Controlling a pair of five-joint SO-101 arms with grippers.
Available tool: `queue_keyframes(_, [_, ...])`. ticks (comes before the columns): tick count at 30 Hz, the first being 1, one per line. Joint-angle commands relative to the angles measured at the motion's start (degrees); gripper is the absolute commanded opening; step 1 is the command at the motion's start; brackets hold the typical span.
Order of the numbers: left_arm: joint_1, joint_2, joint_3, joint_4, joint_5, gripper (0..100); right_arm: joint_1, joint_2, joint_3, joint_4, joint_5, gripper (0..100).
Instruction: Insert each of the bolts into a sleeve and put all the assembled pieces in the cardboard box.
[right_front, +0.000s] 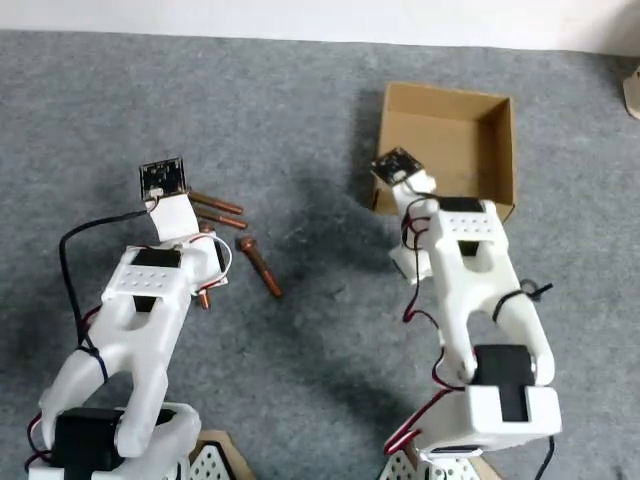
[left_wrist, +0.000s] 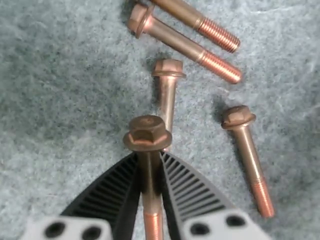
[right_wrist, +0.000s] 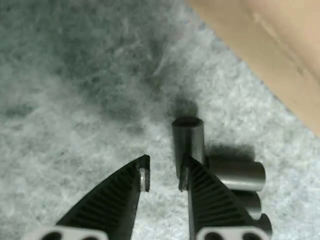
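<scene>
The left gripper (left_wrist: 149, 159) clenches a bolt (left_wrist: 147, 134) by its smooth shank, likely rigid, weighty, slippery; the right gripper (right_wrist: 164, 172) gapes beside a sleeve (right_wrist: 188, 142).

Left gripper (left_wrist: 149, 157) grips a bolt (left_wrist: 148, 136); right gripper (right_wrist: 164, 173) spread.

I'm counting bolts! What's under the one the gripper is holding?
Under the held bolt in the left gripper, another bolt lies on the grey carpet. Its head shows; its other end is covered.
</scene>
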Motion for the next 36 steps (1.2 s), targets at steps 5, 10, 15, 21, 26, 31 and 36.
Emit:
queue_keyframes(5, [0.57,-1.45,-0.48,0.09,-0.09,1,1.45,4.62,-9.36,-0.48,0.7,10.6])
queue_keyframes(10, [0.57,-1.45,-0.48,0.0,-0.09,1,1.63,5.41,-13.49,4.26,0.7,10.6])
queue_keyframes(15, [0.57,-1.45,-0.48,0.0,-0.09,1,1.63,5.93,-13.76,4.62,2.2,10.6])
queue_keyframes(21, [0.57,-1.45,-0.48,0.0,-0.09,1,1.63,9.89,-13.76,4.35,2.55,10.6])
queue_keyframes(26, [0.57,-1.45,-0.48,0.0,-0.09,1,1.63,13.67,-13.76,4.35,2.64,10.6])
queue_keyframes(31, [0.57,-1.45,-0.48,0.0,-0.18,1,1.36,16.92,-13.76,4.7,2.73,10.6])
queue_keyframes(36, [0.57,-1.45,-0.48,0.0,-0.18,1,1.36,17.71,-13.67,4.7,2.64,10.0])
